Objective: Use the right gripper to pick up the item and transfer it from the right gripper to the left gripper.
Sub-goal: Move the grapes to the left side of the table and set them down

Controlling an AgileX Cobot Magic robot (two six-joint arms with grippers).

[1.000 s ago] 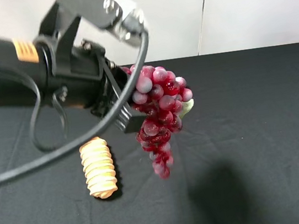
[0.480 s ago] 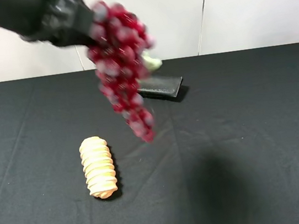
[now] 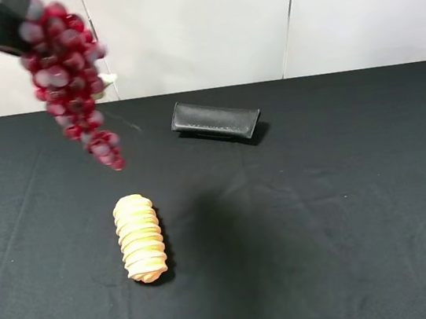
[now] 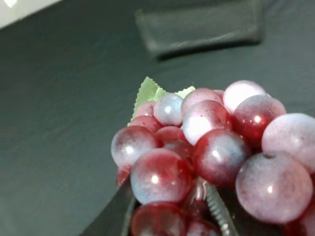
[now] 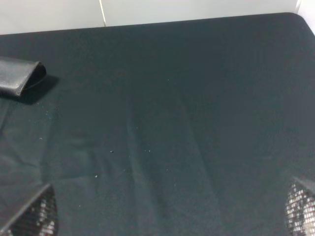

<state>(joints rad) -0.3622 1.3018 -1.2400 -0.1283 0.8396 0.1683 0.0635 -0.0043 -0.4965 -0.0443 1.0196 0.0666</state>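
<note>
Left end effector (image 4: 170,211) pinching the grape bunch (image 3: 66,77) at the frame's upper left, high above the counter (image 3: 326,231).
Right end effector (image 5: 165,211) is spread, empty; the dangling bunch could swing loose, since only its top berries look clamped.

Backdrop: cloth-covered table against white panelled wall.
Black cloth (image 3: 347,212) covers the tabletop across the lower two-thirds of the frame; it is matte and faintly creased, with a soft diffuse shadow near centre. White wall (image 3: 366,3) fills the top band, and a thin dark seam (image 3: 290,18) divides two panels right of centre. Lighting is even.
</note>
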